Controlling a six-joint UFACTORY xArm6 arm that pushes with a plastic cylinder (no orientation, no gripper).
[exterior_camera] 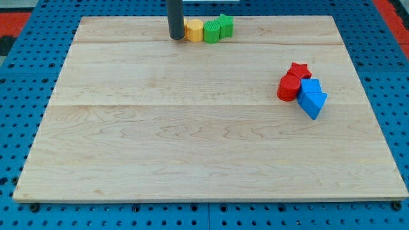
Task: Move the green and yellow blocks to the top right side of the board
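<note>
My tip (176, 36) sits at the top edge of the wooden board (192, 147), pressed against the left side of a yellow block (193, 30); I have a bare rod here, so nothing is gripped. Right of the yellow block, touching in a row, come a second yellow block, a green block (211, 31) and a second green block (225, 25), whose shapes I can't quite make out. Well down and right of that row sit a red star (298, 69), a red cylinder (288, 88), a blue cube (310, 87) and a blue wedge (313, 103), all clustered together.

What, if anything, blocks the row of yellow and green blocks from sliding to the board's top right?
Nothing visible. My tip sits at the left yellow block, left of both green blocks; the red and blue cluster lies lower.
</note>
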